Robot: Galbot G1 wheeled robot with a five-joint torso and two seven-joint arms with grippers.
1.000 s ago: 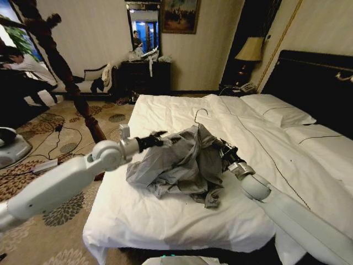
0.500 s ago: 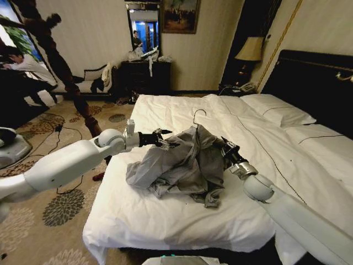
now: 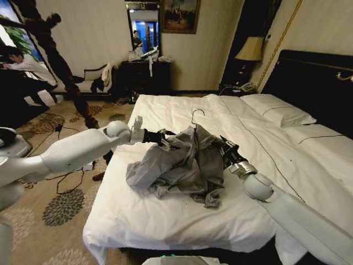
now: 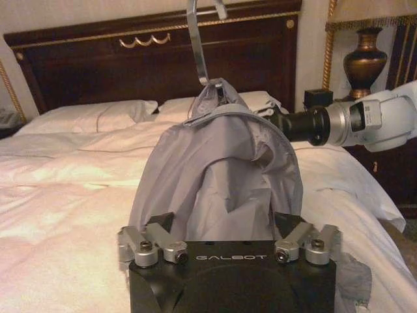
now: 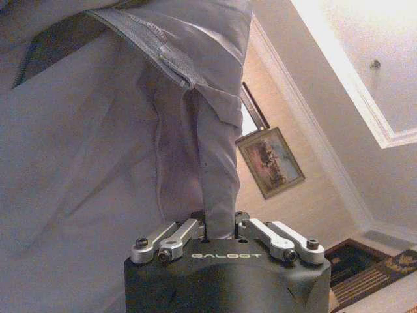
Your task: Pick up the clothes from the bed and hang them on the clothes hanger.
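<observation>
Patterned carpet; dark dresser beneath mirror; framed painting; bedside lamp

Left arm swung in from low over the carpet to a more level reach across the bed edge. Left tool brought from beside the grey shirt right up against its upper fold, jaws spread around the cloth. Hanger hook nudged slightly left. Right tool raised a little, clamped on shirt fabric.
</observation>
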